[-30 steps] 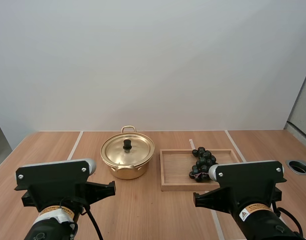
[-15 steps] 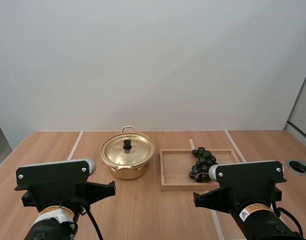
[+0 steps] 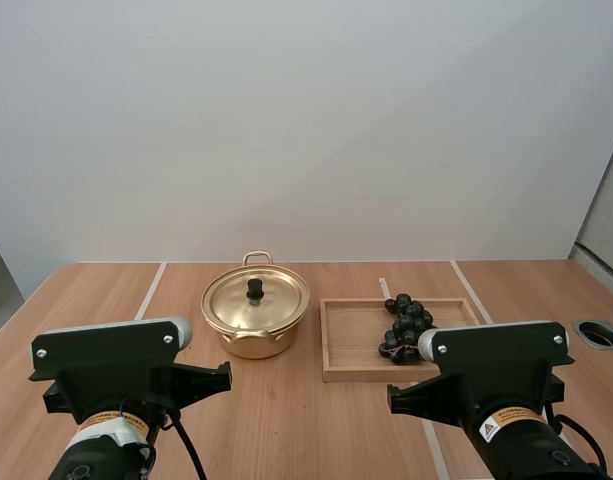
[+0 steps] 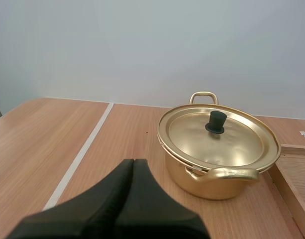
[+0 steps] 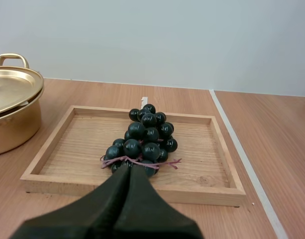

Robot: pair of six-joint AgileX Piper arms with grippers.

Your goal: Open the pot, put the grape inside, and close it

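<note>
A gold pot [image 3: 256,318] stands at the table's middle, its lid [image 4: 217,135] on, with a black knob [image 4: 216,121] on top. To its right a wooden tray [image 3: 351,345] holds a bunch of dark grapes [image 3: 407,325]. My left gripper [image 4: 134,167] is shut on nothing, its fingers together as one wedge, short of the pot on the near side. My right gripper [image 5: 128,172] is shut too, just in front of the tray's near rim [image 5: 132,186], pointing at the grapes [image 5: 145,139].
Pale tape lines [image 3: 149,291] run across the wooden table. A round metal-rimmed hole [image 3: 598,333] sits at the table's right edge. Both arms' bases [image 3: 106,375] stand at the near edge.
</note>
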